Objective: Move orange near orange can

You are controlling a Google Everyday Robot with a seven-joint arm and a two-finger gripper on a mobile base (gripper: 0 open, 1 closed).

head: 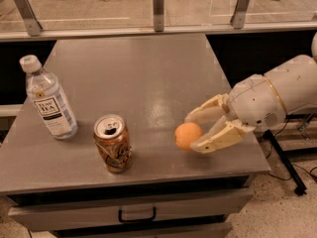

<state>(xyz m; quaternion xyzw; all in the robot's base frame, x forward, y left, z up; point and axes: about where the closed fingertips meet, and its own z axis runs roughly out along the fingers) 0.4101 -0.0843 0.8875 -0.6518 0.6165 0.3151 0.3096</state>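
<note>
The tool [191, 133] is hanging low over the counter's [138, 78] front right corner, its fingers clamping the orange [186, 135]. The orange can [113, 144] is standing upright further left in the view, near but apart, so I'm guessing a short leftward carry. The orange is looking small, round, smooth and matte.

One grey table [133, 68] carries one orange can [113, 144], one tea bottle [49, 100] at the can's 10 o'clock, and one orange [187, 134] at the can's 3 o'clock. One gripper [191, 133] reaches in at the table's 4 o'clock, its two fingers [218, 137] clasping that single orange. Three metal posts [158, 6] stand at 12 o'clock, and one drawer [74, 214] with one handle [136, 215] sits below.
</note>
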